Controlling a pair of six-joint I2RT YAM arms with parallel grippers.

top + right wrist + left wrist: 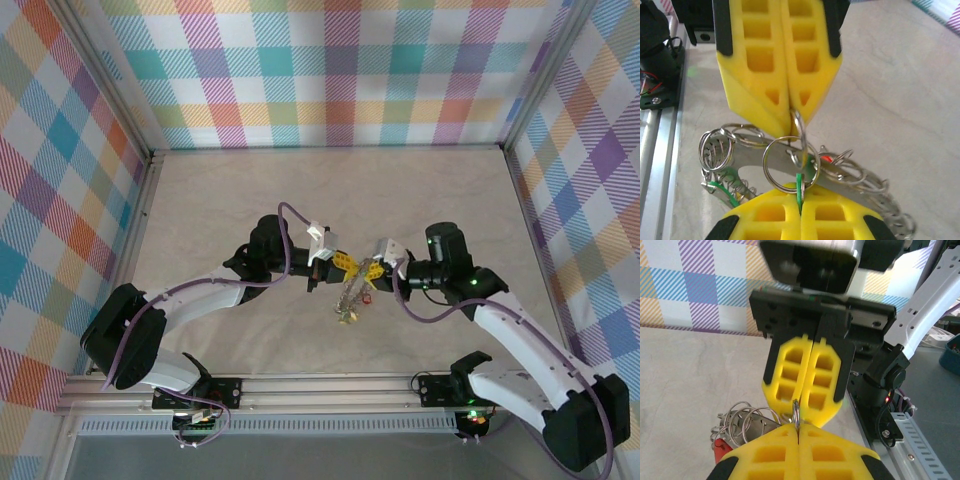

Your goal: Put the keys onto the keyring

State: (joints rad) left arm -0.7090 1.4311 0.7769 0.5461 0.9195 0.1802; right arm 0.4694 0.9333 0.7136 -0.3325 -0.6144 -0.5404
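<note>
You have two claws, and both are closed, meeting tip to tip above the middle of the surface [300,190]. Your left claw [794,120] pinches the thin wire of the keyring [799,129]. Your right claw [800,207] pinches one green tag [800,189], which sits just beside one small split ring [771,162]. The keys [350,300] hang in one bunch under the claws, too tangled for me to count. One red tag [827,158] shows among them.
</note>
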